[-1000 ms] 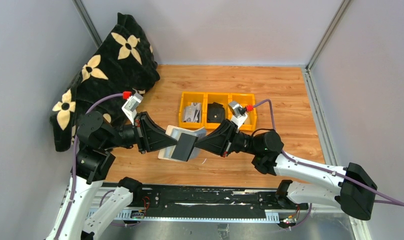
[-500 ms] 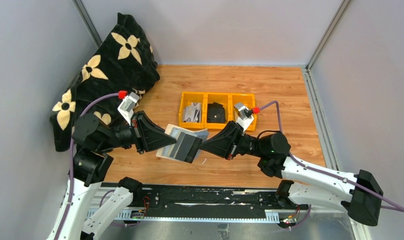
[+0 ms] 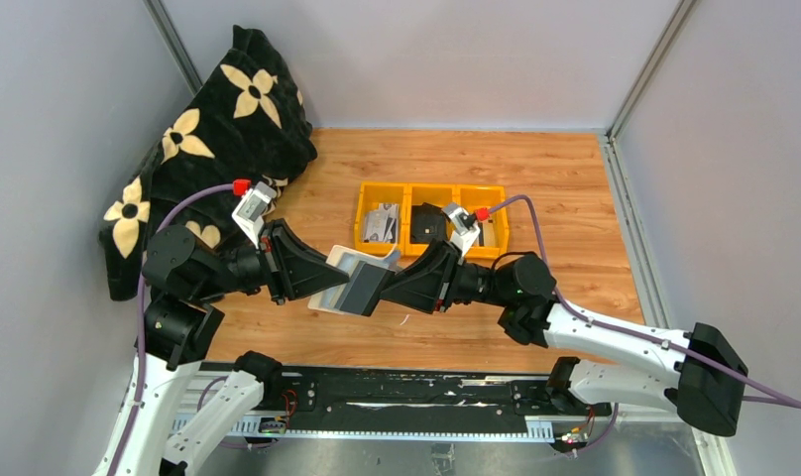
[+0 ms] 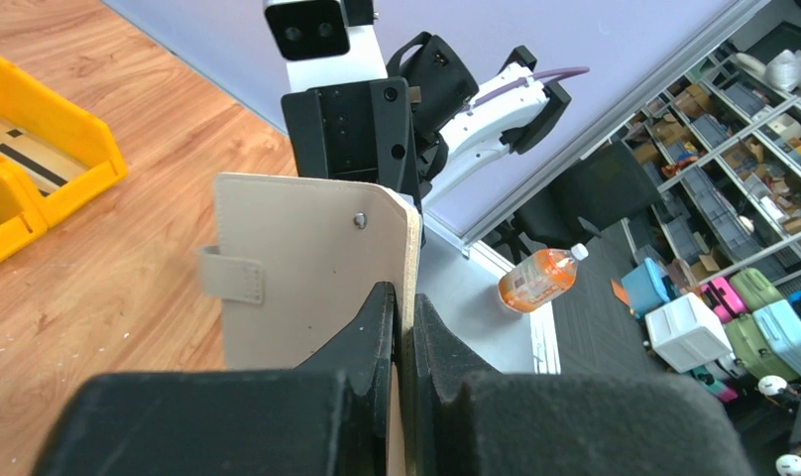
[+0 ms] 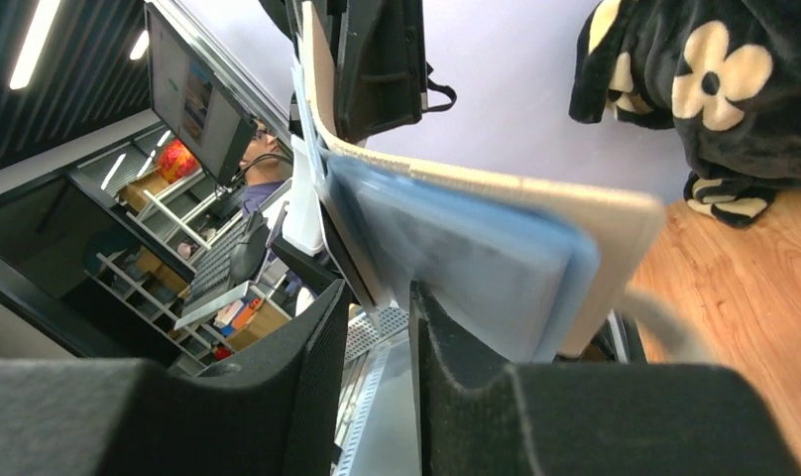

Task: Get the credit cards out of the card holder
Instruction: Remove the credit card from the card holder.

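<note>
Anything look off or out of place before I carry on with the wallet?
Only the black flowered cloth, heaped against the far-left wall and spilling onto the table, apart from the yellow bins. The card holder hangs tilted in the left gripper; no damage shows.

Card holder (image 5: 456,258) interior, close-up, blurred

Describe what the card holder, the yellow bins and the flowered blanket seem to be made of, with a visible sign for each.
Card holder: probably faux leather, matte beige; stitched tab, metal snap stud.
Yellow bins: likely moulded plastic; smooth, slightly glossy walls.
Flowered blanket: soft plush fabric, perhaps fleece; it slumps in fuzzy folds.
</note>
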`<state>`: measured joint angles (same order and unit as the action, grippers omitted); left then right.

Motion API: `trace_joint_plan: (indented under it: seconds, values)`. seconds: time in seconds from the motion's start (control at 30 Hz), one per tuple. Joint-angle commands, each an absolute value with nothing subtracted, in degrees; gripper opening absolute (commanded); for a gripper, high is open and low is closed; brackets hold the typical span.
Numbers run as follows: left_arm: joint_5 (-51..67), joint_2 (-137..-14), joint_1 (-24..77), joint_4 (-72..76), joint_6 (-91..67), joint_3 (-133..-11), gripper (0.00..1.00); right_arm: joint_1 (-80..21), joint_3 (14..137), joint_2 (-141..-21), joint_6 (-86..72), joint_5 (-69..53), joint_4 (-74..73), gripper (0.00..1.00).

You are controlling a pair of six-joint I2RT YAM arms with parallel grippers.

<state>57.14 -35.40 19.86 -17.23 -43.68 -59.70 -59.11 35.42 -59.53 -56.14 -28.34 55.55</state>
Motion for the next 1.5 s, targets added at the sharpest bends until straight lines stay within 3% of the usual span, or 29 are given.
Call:
trace_joint_plan:
  seconds: [0.0,0.3,0.53,0.8,1.0,1.1,1.47]
  values:
    - [56.94,-35.05,19.88,-15.35,-43.60,-61.87,0.00,-59.15,36.69,-60.82,-57.81,-30.26,60.73,0.34]
    - [57.04,-35.16,19.87,-15.20,-43.59,-61.62,0.00,-59.68,36.04,-61.47,-59.38,-32.18,68.14,0.46]
    - [56.86,-35.35,19.87,-15.00,-43.77,-61.70,0.00,-60.64,37.49,-62.80,-58.53,-32.24,66.71,0.47]
    - [57.13,-35.25,19.95,-15.02,-44.44,-62.04,0.00,-60.73,39.49,-65.72,-58.15,-30.79,67.43,0.36]
    - [57.47,-35.21,19.88,-15.21,-44.39,-62.31,0.00,-60.73,38.99,-66.34,-59.65,-31.68,72.40,0.09]
    - [57.48,-35.27,19.95,-15.17,-44.38,-62.48,0.00,-60.73,37.21,-64.37,-58.97,-31.64,72.34,0.01]
    - [57.45,-35.86,19.89,-15.29,-44.30,-63.74,0.00,-60.73,33.93,-58.95,-57.22,-33.09,69.44,0.02]
